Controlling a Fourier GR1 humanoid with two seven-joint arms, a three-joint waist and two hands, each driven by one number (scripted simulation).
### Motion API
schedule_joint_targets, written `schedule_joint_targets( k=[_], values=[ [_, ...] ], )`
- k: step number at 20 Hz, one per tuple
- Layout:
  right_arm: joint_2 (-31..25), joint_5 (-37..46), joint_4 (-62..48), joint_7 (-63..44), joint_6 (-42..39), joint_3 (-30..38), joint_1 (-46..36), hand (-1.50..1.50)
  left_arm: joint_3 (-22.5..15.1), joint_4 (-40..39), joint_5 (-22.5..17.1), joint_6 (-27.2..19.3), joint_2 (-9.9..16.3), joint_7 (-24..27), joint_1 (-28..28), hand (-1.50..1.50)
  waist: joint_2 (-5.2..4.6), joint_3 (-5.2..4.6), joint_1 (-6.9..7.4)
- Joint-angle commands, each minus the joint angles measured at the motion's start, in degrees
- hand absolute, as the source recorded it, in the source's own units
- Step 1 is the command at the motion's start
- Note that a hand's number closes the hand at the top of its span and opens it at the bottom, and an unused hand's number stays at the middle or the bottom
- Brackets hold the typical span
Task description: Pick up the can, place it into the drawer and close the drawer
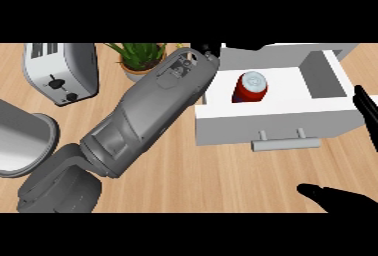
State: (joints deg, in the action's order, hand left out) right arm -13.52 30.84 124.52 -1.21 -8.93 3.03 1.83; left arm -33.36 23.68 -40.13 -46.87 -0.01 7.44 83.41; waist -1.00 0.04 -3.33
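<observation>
Inside the white drawer point(275, 120), toward its left part, the red can point(249, 88) with a silver top already lies within the walls, so the placing looks done and closing is, by my reading, the step in hand. The drawer stands pulled open toward the near side, its grey handle point(286, 144) at the near face. To close it well, a hand should meet that front panel or handle squarely, near the middle, and push straight toward the far side so the drawer slides without skewing; the can sits loose inside and may shift if the push is abrupt. The left forearm point(148, 115) crosses the counter point(221, 175) diagonally and ends at the drawer's far left corner, where only a dark bit of the left hand point(207, 50) shows; whether its fingers are released or curled I cannot tell, and it should clear the drawer's edge before any push. The right hand point(343, 199) shows at the near right, close to the handle, with dark straight fingers point(367, 107) rising along the right edge, holding nothing. Farther left stand a potted plant point(139, 57), a toaster point(63, 70) and a grey pot point(22, 145).
</observation>
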Motion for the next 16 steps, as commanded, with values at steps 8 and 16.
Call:
schedule_joint_targets(
  k=[8,16],
  values=[
    [-0.94,23.58,-17.61,-1.08,5.77,-9.16,-8.01,-1.50,-0.66,3.65,1.40,-0.13,1.68,-2.77,-1.38,-1.50,0.94,-0.04,4.11],
    [4.20,30.53,-32.38,3.63,20.84,-9.82,-9.02,-1.50,-1.66,11.71,4.42,-0.59,7.16,-10.66,-4.62,-1.50,1.34,-0.01,4.67]
  ],
)
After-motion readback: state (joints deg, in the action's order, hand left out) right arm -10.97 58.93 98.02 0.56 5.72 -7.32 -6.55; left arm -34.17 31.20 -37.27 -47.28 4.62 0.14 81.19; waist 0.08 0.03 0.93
